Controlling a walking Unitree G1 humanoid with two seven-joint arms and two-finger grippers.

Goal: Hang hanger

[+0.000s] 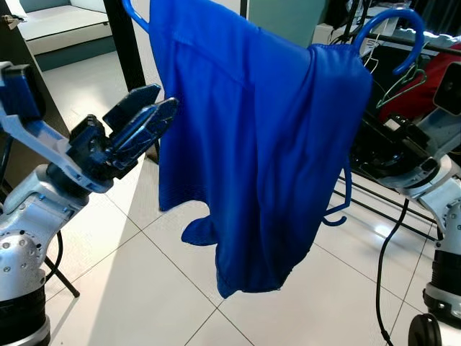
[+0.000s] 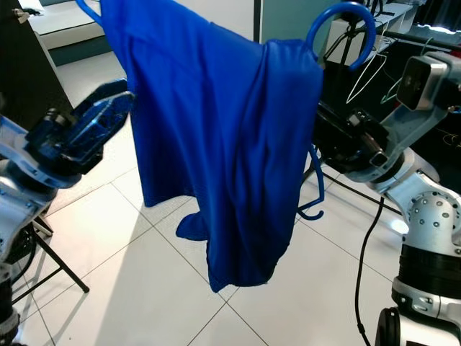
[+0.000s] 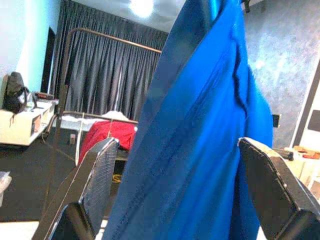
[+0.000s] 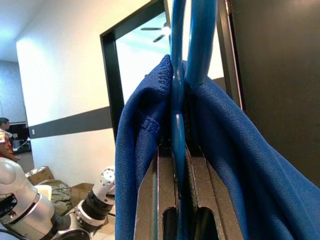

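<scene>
The right hand [image 4: 180,200] is clenched on the blue plastic hanger [image 2: 338,21], its 2 black fingers [image 4: 150,200] pressed tight against the hanger's stem just below the hook, with folds of cloth bunched around them. The left hand [image 1: 148,115] is released, its 2 fingers [image 3: 97,180] spread wide with the garment hanging between them in the left wrist view; in the head views its fingertips sit just beside the cloth's edge, and whether they touch it cannot be told.

The hanger is held up in the air between the 2 arms, tilted, its hook curving at the upper right and 1 arm tip poking out at the upper left. A royal-blue shirt [image 1: 252,151] is draped over it, hanging in long folds with a rumpled lower end well above the floor.

Below lies a floor of large white tiles [image 1: 130,288] with dark grout lines. Behind the right arm stands a black clothes rack [image 1: 374,187] with wire hangers [image 2: 364,68] and a red garment [image 1: 425,79]. A black cable [image 2: 364,267] trails down on the right.
</scene>
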